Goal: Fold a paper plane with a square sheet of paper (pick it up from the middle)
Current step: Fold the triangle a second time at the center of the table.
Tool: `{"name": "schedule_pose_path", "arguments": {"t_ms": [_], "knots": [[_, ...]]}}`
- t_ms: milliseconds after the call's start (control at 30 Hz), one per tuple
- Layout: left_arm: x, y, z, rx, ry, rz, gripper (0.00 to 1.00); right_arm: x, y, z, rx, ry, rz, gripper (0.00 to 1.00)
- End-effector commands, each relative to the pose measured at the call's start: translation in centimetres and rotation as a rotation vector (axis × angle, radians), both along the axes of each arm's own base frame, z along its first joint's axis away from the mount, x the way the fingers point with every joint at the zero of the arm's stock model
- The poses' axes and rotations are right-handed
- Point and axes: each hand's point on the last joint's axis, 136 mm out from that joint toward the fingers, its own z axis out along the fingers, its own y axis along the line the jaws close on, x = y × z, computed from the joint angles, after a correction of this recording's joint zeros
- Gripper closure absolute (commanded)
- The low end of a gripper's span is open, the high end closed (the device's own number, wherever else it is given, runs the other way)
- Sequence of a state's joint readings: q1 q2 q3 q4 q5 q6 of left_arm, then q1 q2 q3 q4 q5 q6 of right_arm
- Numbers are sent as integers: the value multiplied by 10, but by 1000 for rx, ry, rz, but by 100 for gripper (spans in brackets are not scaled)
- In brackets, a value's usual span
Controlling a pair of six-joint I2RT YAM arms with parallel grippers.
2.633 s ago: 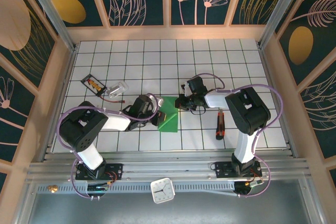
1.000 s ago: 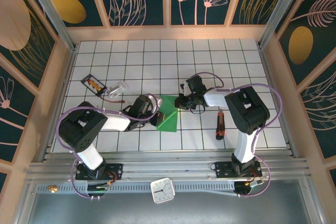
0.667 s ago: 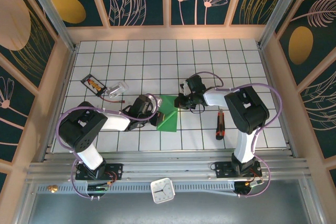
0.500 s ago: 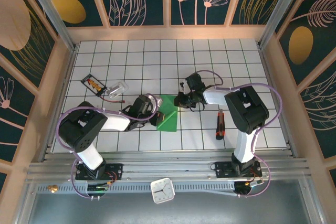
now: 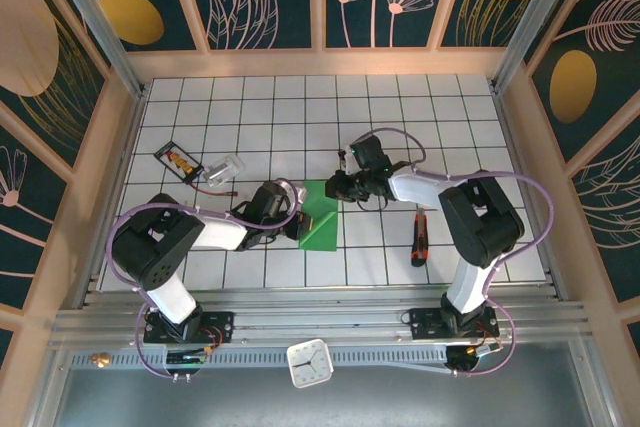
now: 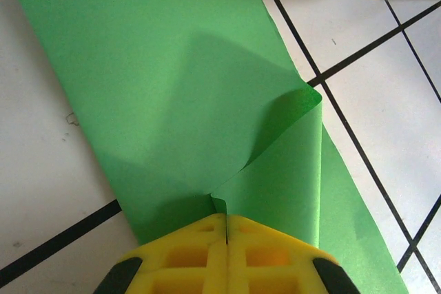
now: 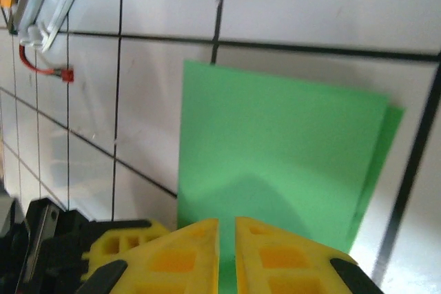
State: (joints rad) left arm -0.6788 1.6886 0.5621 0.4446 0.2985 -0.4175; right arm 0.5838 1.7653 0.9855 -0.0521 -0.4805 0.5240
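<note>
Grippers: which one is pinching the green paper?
The left gripper: it is shut tight on a curled fold of the green paper. The right gripper shows a small gap instead.

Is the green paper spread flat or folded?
Folded. The paper shows two layers, the lower one's edge peeking out at the right; at the left tool a flap curls up.

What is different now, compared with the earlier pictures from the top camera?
The right gripper shifted slightly left and toward the far side, at the far edge of the green paper; its jaws stand a slit apart. The left gripper stayed shut on the paper's raised fold. Paper and utility knife did not move.
</note>
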Motion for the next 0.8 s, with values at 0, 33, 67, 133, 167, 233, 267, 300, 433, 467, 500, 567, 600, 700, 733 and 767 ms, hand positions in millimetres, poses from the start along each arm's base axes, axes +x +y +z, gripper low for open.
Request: {"name": "schedule_pose_path", "arguments": {"t_ms": [0, 33, 67, 133, 167, 233, 267, 300, 433, 467, 500, 567, 600, 700, 733, 767], "knots": [[-20, 16, -26, 63, 112, 11, 100, -12, 1, 17, 46, -1, -26, 87], [-20, 15, -26, 62, 114, 9, 100, -17, 0, 18, 51, 3, -31, 88], [-20, 16, -26, 63, 118, 10, 100, -21, 1, 18, 59, 7, -33, 90], [-20, 15, -26, 63, 119, 9, 100, -33, 4, 20, 79, 16, -36, 95], [-19, 15, -26, 61, 118, 10, 100, -39, 6, 19, 85, 20, -35, 96], [-20, 14, -25, 58, 123, 8, 100, -52, 8, 19, 112, 25, -46, 98], [-20, 13, -25, 55, 124, 6, 100, -58, 9, 19, 130, 29, -56, 99], [-20, 13, -25, 55, 124, 6, 100, -64, 13, 20, 161, 29, -62, 100], [-22, 15, -34, 72, 149, 6, 100, -85, 32, 19, 241, 35, -59, 100], [-23, 15, -35, 75, 153, 8, 100, -88, 36, 19, 249, 32, -58, 100], [-23, 15, -34, 74, 153, 8, 100, -92, 42, 19, 259, 25, -54, 100], [-24, 16, -35, 77, 153, 9, 100, -99, 49, 17, 268, 21, -57, 100], [-23, 17, -35, 79, 153, 10, 100, -101, 51, 15, 272, 22, -63, 100], [-24, 17, -36, 84, 158, 9, 100, -104, 56, 9, 270, 32, -72, 100], [-24, 17, -36, 85, 158, 9, 100, -105, 56, 5, 265, 39, -73, 100], [-24, 17, -36, 86, 158, 9, 100, -104, 56, 2, 260, 46, -76, 100]]}}
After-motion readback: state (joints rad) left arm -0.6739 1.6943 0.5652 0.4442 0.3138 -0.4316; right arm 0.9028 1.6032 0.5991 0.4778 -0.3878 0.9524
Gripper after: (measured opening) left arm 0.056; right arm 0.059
